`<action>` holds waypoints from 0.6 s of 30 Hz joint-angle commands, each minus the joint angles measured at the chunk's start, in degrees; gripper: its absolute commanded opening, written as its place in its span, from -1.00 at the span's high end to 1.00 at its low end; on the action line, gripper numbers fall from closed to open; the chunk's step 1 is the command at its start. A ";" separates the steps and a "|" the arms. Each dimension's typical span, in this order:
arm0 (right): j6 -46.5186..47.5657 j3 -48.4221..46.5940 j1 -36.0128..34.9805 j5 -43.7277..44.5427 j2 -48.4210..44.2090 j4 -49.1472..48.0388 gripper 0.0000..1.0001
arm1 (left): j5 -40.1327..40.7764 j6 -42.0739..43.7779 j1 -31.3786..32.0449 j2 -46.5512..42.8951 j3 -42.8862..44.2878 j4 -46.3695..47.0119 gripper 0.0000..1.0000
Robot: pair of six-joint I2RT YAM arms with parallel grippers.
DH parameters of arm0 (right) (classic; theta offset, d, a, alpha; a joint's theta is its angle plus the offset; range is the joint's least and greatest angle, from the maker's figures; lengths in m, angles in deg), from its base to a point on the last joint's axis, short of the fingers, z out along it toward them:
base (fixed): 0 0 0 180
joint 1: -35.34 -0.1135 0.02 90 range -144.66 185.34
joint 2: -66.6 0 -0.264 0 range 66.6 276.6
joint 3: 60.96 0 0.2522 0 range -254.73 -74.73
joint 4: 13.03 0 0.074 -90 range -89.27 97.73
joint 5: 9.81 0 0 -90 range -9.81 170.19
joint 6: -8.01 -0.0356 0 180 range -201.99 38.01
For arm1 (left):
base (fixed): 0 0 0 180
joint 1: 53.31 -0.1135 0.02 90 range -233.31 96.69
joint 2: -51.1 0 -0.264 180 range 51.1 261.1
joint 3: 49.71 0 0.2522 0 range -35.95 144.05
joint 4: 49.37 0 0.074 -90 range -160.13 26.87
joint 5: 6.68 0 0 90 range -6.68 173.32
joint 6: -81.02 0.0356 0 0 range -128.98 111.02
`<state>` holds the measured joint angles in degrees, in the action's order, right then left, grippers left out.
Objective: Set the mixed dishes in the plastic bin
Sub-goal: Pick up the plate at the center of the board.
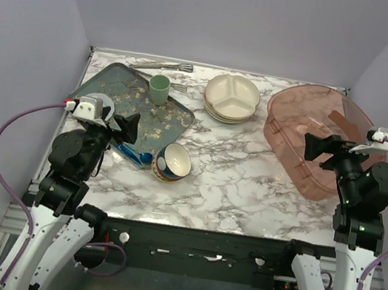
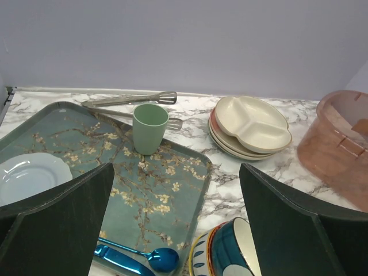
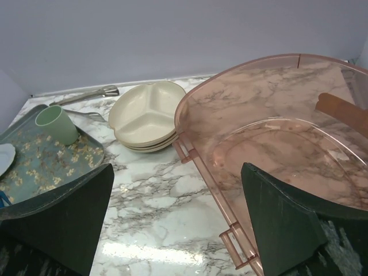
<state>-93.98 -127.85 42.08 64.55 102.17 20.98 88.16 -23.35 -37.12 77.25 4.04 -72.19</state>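
**Both grippers empty — begin with the nearest dish**

Neither arm holds anything. The left gripper (image 1: 128, 127) hangs with its fingers spread over the near corner of the floral tray (image 1: 176, 116), and the right gripper (image 1: 317, 148) is just as wide apart above the near-left rim of the plastic bin (image 1: 288, 153). No dish appears to be in the bin yet.

The stack of patterned bowls (image 1: 172, 162) sits on the marble tabletop (image 1: 234, 174) just beside the tray, closest to the left fingers. It seems tipped to one side, though the left wrist view crops it. I would pinch its wall, one finger inside and one outside.

The stack of plates (image 1: 231, 97) — a three-section one on top — lies between tray and bin. A pale plate (image 2: 29, 175) rests on the tray.
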 commanded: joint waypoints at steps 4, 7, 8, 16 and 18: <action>0.56 -1.28 0.20 -6.75 1.51 -1.44 -1.00 | -2.03 0.92 -0.36 -0.58 -0.08 0.71 -0.97; 3.10 -0.58 0.20 -13.94 2.57 -3.19 -1.00 | -2.47 0.84 -0.45 -0.84 0.00 0.80 -0.97; 4.42 -0.40 0.20 -16.76 2.92 -3.55 -1.00 | -2.82 0.66 -0.45 -0.84 0.00 0.80 -0.97; 28.58 -1.89 -0.15 -46.03 7.57 0.57 -1.00 | -8.00 -1.53 -4.49 -0.22 0.35 1.67 -0.97; 32.36 -4.70 -1.29 -46.24 11.16 5.12 -1.00 | -8.70 -1.71 -4.85 0.21 0.27 1.68 -0.97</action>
<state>-74.64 -128.20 42.06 30.37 108.84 19.65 83.49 -23.94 -40.44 77.05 4.04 -72.10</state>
